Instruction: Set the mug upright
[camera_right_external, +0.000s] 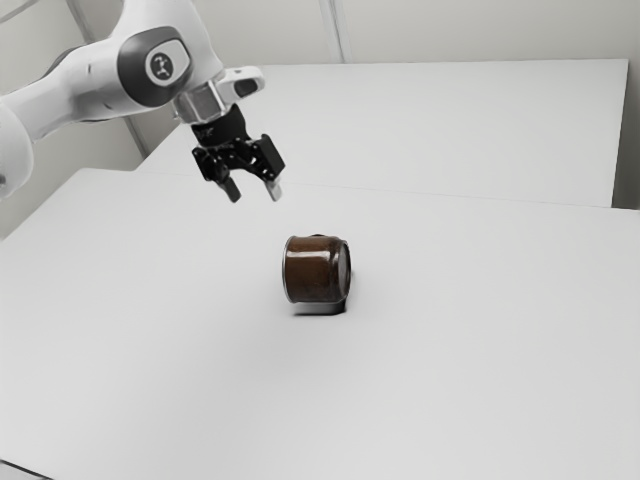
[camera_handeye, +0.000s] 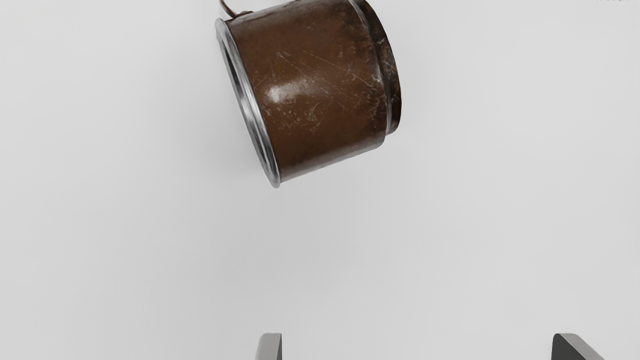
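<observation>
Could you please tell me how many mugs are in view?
1: the brown mug lies on its side on the white table, apart from the open end effector.

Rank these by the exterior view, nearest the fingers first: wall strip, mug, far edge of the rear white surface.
1. Mug: lying on its side, lower than the fingers in view.
2. Far edge: back, beyond the mug.
3. Wall strip: behind that edge.

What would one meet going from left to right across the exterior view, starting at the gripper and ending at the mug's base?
Gripper → mug's metal rim → mug's brown body → mug's base.
</observation>
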